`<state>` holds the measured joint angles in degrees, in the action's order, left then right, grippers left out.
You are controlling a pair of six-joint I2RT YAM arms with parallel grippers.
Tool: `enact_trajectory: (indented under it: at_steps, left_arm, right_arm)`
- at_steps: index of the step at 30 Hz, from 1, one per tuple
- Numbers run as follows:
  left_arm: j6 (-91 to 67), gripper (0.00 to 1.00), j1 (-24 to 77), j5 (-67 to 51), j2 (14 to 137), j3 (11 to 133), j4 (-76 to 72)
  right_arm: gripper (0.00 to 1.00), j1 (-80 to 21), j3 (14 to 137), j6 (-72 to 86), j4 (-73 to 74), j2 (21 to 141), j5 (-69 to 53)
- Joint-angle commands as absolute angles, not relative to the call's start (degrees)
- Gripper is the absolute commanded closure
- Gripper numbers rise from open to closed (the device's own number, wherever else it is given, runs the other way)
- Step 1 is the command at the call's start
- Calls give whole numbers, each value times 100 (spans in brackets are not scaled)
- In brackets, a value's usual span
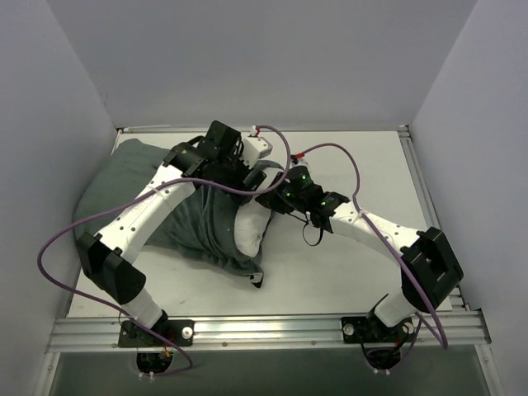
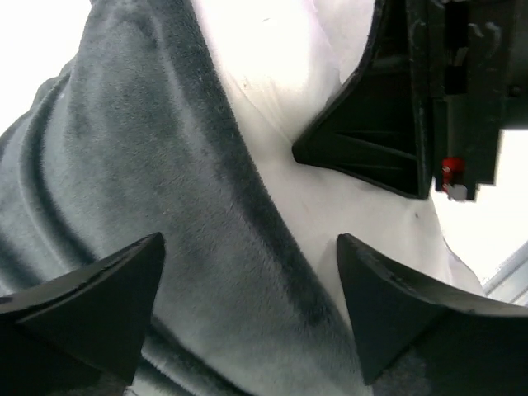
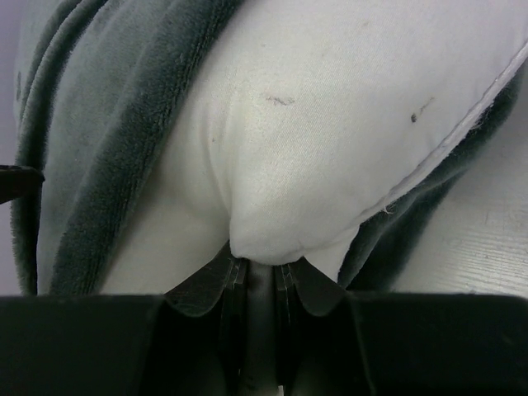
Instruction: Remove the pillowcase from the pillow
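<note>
The pillow [image 3: 330, 124] lies on the left half of the table [image 1: 355, 272]. Only its right end shows, and the rest is inside the pillowcase [image 3: 107, 124], which has its grey-green face outward. My right gripper [image 3: 257, 276] is pressed together on a small fold of the white cloth at that bare end. My left gripper [image 2: 250, 239] is spread wide over the hem of the pillowcase, with the hem running between its fingers. From the wrist view I cannot say surely whether they touch the fabric.

I see three risks. First, the right gripper has only a thin pinch of cloth. If I pull strongly, this fold may slide out, and then the pillow would travel with its cover. Second, the left gripper stands over both the hem and the white cloth just beside it. If it closes here it may catch both layers, so both arms would hold the pillow and nothing would come off. Third, the two grippers are very near each other, so a careless move could make them collide.
</note>
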<state>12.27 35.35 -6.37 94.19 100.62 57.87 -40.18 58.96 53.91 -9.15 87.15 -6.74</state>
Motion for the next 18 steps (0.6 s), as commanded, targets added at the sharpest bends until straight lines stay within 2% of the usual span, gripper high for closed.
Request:
enact_trajectory:
  at_steps: [1,2,4,5,6,7,9,11,15,16,18]
  left_arm:
    - [1327,10,3612,-62,9439,9941,5362]
    - [1345,13,3630,-62,9492,9906,5361]
    - [1380,31,3656,113,9545,9757,5361]
    - [1380,42,3639,140,9562,9721,5379]
    - [1371,63,3604,193,9554,9695,5396]
    - [1345,76,3560,193,9536,9686,5449]
    - [1301,92,3385,80,9396,9686,5510]
    - [1283,98,3305,44,9186,9642,5537]
    - [1362,98,3068,0,8912,9440,5511]
    - [1388,97,2946,0,8877,9396,5511]
    - [1397,88,2787,-307,8807,9299,5511]
  right_arm:
    - [100,-4096,6161,5335,-1002,8552,-677]
    - [100,-4104,6152,5352,-1019,8552,-694]
    - [100,-4104,6161,5361,-1055,8499,-712]
    - [100,-4104,6170,5353,-1037,8473,-712]
    - [100,-4087,6179,5318,-985,8429,-686]
    - [100,-4061,6205,5283,-923,8298,-651]
    - [100,-3930,6240,5151,-766,8105,-554]
    - [100,-3754,6293,5080,-677,7806,-580]
    - [100,-3156,6424,4975,-572,7305,-1028]
    - [100,-3033,6486,4809,-493,7165,-1089]
    - [100,-2980,6784,4598,-117,7076,-1090]
